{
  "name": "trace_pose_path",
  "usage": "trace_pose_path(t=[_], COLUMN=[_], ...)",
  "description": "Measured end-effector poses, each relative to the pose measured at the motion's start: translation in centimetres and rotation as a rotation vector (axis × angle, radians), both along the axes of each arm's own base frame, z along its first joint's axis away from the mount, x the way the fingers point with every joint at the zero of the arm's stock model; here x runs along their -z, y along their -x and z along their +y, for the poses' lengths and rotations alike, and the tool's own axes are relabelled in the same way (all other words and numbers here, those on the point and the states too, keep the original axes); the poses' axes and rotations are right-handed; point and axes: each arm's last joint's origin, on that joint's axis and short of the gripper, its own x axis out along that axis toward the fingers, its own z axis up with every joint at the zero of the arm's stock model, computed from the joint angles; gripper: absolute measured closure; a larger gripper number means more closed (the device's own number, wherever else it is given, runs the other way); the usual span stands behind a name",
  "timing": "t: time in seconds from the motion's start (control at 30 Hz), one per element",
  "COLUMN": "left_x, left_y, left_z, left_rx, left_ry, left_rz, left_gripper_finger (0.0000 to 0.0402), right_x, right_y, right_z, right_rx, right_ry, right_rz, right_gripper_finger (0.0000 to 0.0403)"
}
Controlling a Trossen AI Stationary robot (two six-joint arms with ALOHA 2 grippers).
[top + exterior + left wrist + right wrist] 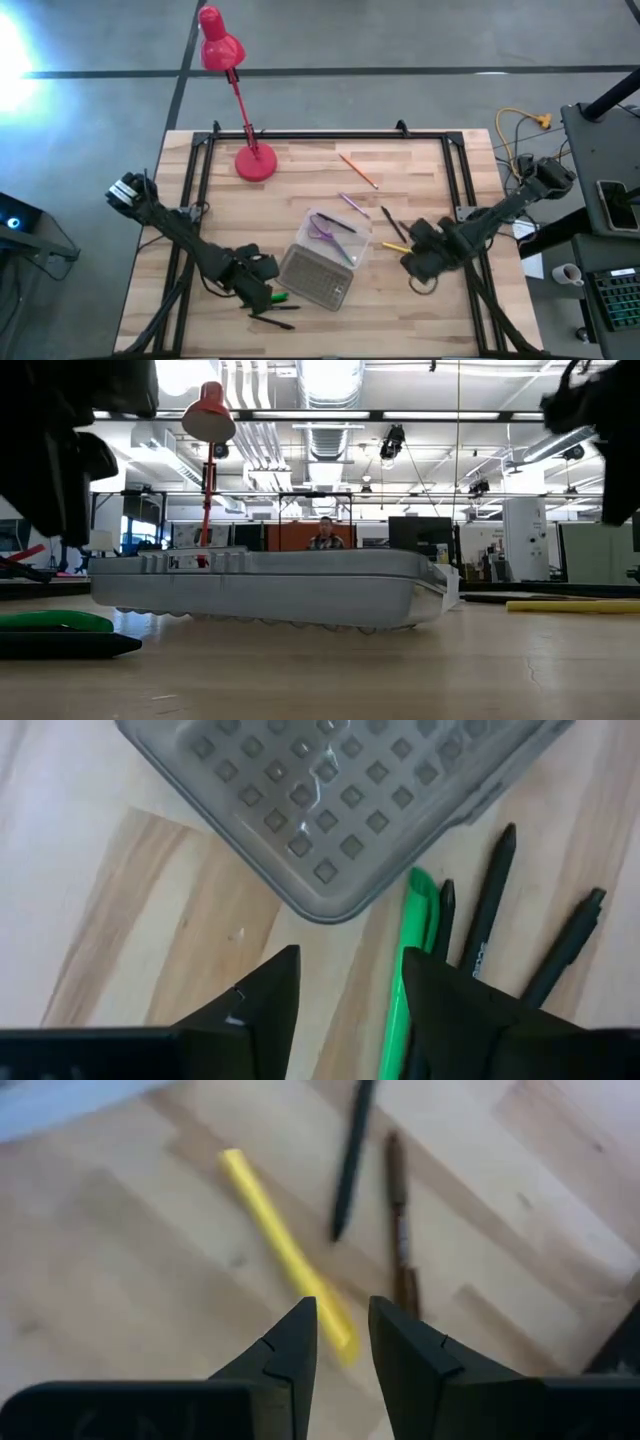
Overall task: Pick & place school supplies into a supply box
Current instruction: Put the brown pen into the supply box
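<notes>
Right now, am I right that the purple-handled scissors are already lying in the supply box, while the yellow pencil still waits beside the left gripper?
Almost: the scissors do lie in the supply box, but the yellow pencil waits by the right gripper, not the left, as the right wrist view shows.

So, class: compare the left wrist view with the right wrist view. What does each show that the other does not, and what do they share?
Only the left wrist view shows the supply box's gridded lid, a green marker and black pens. Only the right wrist view shows a yellow pencil, a dark pen and a brown pen. Both show open gripper fingers over the wooden table.
</notes>
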Motion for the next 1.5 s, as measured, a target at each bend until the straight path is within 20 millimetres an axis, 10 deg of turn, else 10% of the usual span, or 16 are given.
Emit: trace_pose_path(t=[0.33, 1.0, 1.5], left_x=[-1.8, -1.8, -1.7], left_y=[0.8, 1.2, 1.2], left_z=[0.6, 1.0, 1.0], left_rx=[-0.043, -0.084, -0.092], left_ry=[0.053, 0.049, 0.053], left_rz=[-0.052, -0.059, -0.057], left_gripper_finger=[0.0244, 0.0244, 0.0244], right_x=[5.1, 3.6, 7.6], right_y=[-0.7, -1.9, -1.5], right_z=[-7.0, -6.5, -6.5], right_rx=[0.095, -0.039, -0.047], right_ry=[-0.197, -0.218, -0.191], right_rz=[0.15, 0.119, 0.282], right_gripper_finger=[0.0316, 0.0287, 0.0258])
